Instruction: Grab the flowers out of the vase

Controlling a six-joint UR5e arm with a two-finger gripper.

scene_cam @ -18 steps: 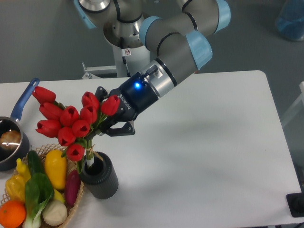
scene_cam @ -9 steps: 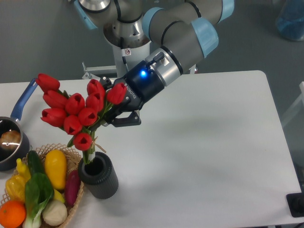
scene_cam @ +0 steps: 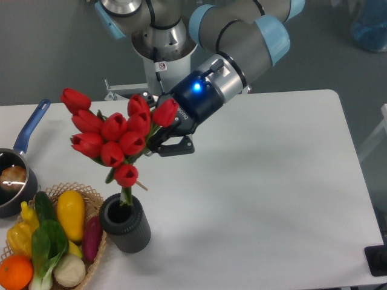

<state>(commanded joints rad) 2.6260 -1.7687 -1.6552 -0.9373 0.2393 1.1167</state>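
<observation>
White table (scene_cam: 272, 181), grey floor behind. One gripper (scene_cam: 158, 144) clamped on the flowers (scene_cam: 115, 136), roughly ten red tulips, stem ends just inside one dark vase (scene_cam: 126, 223); one basket (scene_cam: 91, 199), one saucepan (scene_cam: 15, 175).

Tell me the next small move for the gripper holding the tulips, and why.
Probably keep lifting straight up. The gripper is shut on the flowers, which lean up and to the left, but the stem ends still dip into the mouth of the vase. Pulling sideways now could tip the vase toward the basket beside it.
</observation>
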